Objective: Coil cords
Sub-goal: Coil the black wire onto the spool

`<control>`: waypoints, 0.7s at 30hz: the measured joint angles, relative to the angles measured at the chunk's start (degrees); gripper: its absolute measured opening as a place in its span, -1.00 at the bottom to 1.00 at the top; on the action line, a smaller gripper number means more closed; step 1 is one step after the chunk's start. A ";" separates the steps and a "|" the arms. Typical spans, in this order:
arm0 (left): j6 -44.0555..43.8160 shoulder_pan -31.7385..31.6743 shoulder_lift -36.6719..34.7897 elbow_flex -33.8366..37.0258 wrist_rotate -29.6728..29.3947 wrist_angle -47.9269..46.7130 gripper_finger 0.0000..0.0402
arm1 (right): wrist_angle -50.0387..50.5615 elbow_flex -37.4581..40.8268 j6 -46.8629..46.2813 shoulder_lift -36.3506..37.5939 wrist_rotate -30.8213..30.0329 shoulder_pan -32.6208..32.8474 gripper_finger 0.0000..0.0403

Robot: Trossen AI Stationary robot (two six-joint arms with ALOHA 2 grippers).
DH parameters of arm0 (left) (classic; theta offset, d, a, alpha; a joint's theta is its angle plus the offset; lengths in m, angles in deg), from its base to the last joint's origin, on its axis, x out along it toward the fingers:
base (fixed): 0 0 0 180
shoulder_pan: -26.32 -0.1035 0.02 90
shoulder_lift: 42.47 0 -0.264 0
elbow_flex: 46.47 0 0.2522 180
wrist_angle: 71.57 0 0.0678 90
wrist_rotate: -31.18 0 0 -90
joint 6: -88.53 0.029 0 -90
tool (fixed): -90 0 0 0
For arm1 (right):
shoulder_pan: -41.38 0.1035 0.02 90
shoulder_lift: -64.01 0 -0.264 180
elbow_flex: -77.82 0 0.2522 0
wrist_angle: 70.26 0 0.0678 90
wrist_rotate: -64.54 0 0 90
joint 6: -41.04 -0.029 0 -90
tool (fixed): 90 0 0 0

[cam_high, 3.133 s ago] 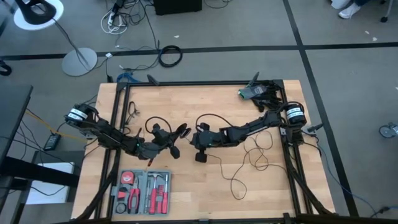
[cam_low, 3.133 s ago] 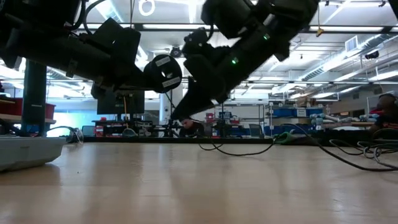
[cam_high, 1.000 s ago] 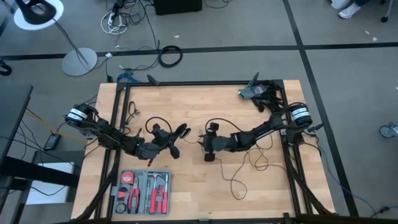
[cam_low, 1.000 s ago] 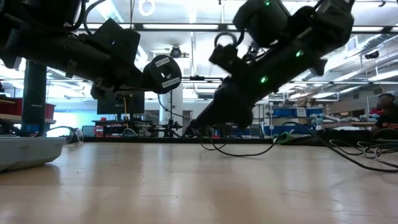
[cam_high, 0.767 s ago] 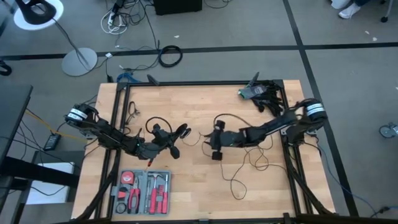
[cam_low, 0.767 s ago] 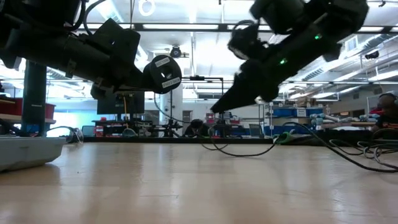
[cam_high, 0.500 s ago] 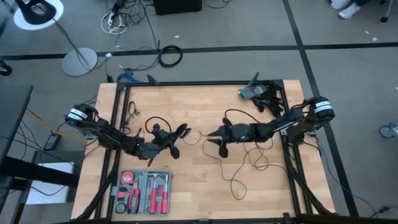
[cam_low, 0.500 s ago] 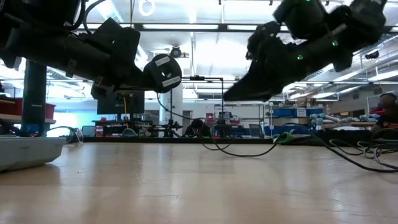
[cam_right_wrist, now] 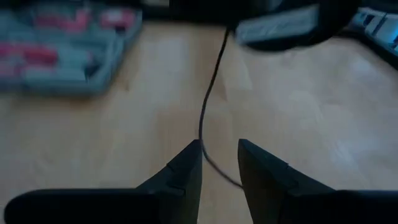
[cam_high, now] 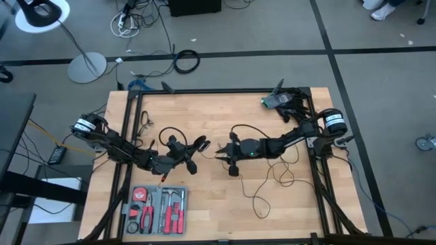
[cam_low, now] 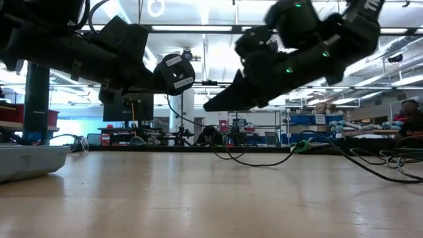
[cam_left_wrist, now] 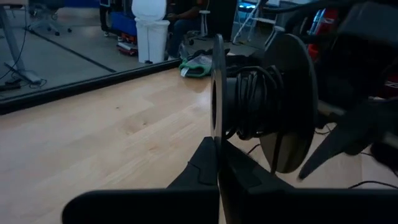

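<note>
Cord (cam_right_wrist: 210, 93) seemingly between right fingers (cam_right_wrist: 185, 169)

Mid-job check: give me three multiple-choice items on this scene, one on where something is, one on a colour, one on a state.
1. The tool case lies:
A) on the table, on the left arm side
B) on the right arm's side
C) on the floor

2. The cord wound on the spool is:
A) white
B) black
C) orange

3. The spool is:
A) lying flat on the table
B) inside the tool case
C) held above the table by the left gripper

Answers:
1 A: the high view shows the case on the wood just beside the left arm.
2 B: the left wrist view shows dark black turns between the two discs.
3 C: the fingers clamp one disc, and the low view shows the spool well clear of the wood.
</note>
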 joint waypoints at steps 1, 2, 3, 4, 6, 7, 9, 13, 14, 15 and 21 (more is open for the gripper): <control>0.25 0.00 0.00 -0.01 -0.03 0.23 -1.00 | 3.44 -1.22 0.99 0.00 0.02 0.00 -0.50; 0.37 0.00 0.00 -0.01 -0.04 0.44 -1.00 | 6.96 -2.55 1.79 -0.06 0.02 -0.12 -0.51; 0.41 0.00 0.00 -0.01 0.00 0.55 -1.00 | 10.75 -3.99 2.74 -0.09 0.23 -0.15 -0.52; 0.41 0.00 0.00 -0.01 -0.04 0.51 -1.00 | 14.35 -5.26 3.68 -0.09 0.51 -0.19 -0.53; 0.41 0.00 0.00 -0.01 -0.02 0.58 -1.00 | 20.62 -7.30 5.28 -0.09 0.50 -0.20 -0.54; 0.41 0.00 0.00 -0.01 -0.04 0.57 -1.00 | 22.45 -7.98 5.87 -0.09 0.33 -0.22 -0.55; 0.41 0.00 0.00 -0.01 -0.04 0.59 -1.00 | 23.32 -8.65 7.15 -0.11 -0.66 -0.22 -0.56; 0.37 0.00 0.00 -0.01 -0.04 0.63 -1.00 | 23.37 -8.97 8.49 -0.11 -1.85 -0.39 -0.61; 0.37 0.00 0.00 -0.01 -0.03 0.62 -1.00 | 23.75 -8.97 8.59 -0.11 -2.10 -0.47 -0.62; 0.37 0.00 0.00 -0.01 0.01 0.62 -1.00 | 24.10 -8.97 9.14 -0.11 -2.22 -0.54 -0.63; 0.35 0.00 0.00 -0.01 0.11 0.73 -1.00 | 25.00 -8.97 20.72 -0.11 -6.81 -0.57 -0.65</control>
